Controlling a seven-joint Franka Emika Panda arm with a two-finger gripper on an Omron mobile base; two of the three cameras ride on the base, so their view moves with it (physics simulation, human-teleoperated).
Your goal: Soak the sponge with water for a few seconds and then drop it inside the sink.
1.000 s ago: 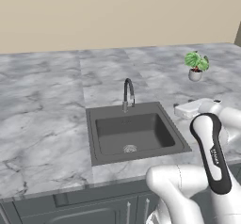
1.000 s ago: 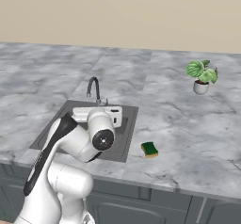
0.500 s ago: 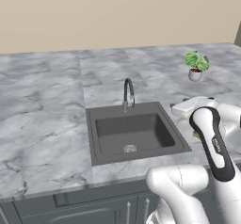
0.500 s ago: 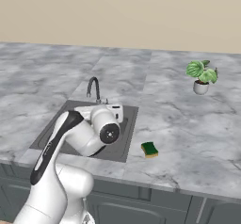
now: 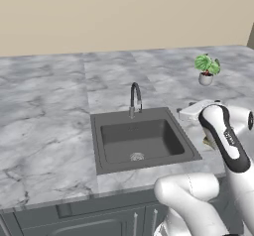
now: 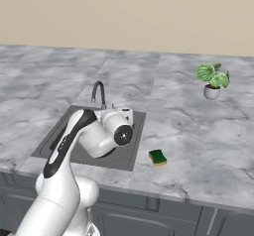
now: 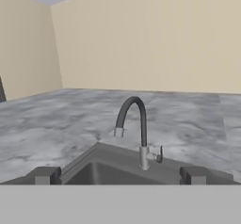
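Note:
The sponge (image 6: 158, 156), dark green on top with a yellow layer, lies flat on the counter just right of the sink (image 6: 130, 153). A sliver of the sponge (image 5: 208, 142) shows behind my forearm. The sink (image 5: 144, 136) is a dark grey basin with a curved faucet (image 5: 135, 99) at its back edge. No water is in view. My gripper (image 7: 117, 176) is open with nothing between its fingertips (image 7: 43, 175), and it looks across the basin's rim at the faucet (image 7: 137, 129). My hand (image 6: 120, 117) hovers over the sink's back right part, left of the sponge.
A small potted plant (image 5: 207, 69) stands at the back right of the grey marble counter (image 5: 44, 111); the plant (image 6: 212, 79) sits well behind the sponge. Dark cabinet fronts (image 5: 99, 220) run below the counter's front edge.
My arm has shifted slightly, with the elbow higher and the hand a little further right over the sink. The gripper stays open and the sponge has not moved.

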